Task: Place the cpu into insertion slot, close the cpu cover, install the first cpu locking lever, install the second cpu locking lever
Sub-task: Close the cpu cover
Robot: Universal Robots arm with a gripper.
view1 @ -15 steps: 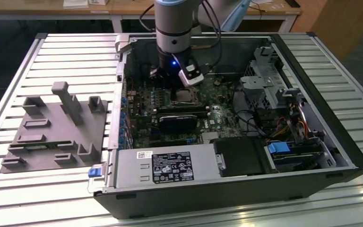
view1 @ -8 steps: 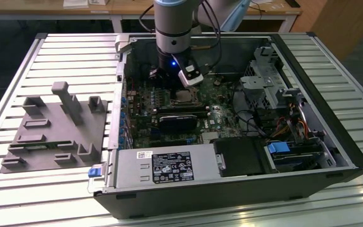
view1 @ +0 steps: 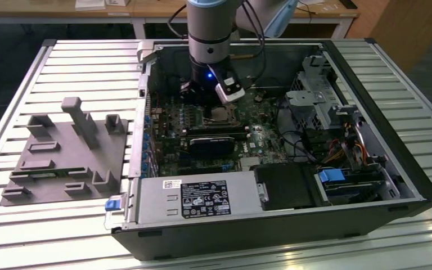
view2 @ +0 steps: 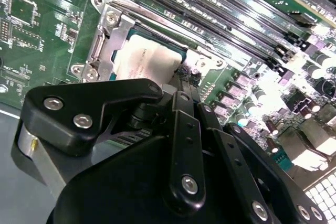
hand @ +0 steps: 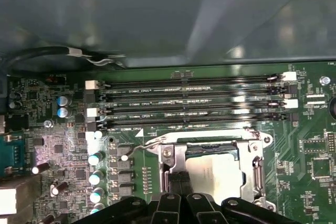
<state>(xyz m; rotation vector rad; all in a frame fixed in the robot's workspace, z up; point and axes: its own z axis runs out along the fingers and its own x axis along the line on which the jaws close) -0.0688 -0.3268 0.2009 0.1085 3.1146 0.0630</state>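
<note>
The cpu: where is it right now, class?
In the first wrist view the cpu lies in the square window of the cpu cover, beside the long memory slots, with the gripper at its edge.

The surface is a slatted metal tabletop. An open computer case lies on it. A grey fixture plate rests beside the case, toward the exterior view's left.

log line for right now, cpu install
cpu: seated in insertion slot | cpu cover: down around it | gripper: at socket edge beside cpu | wire lever: latch state unclear
</note>
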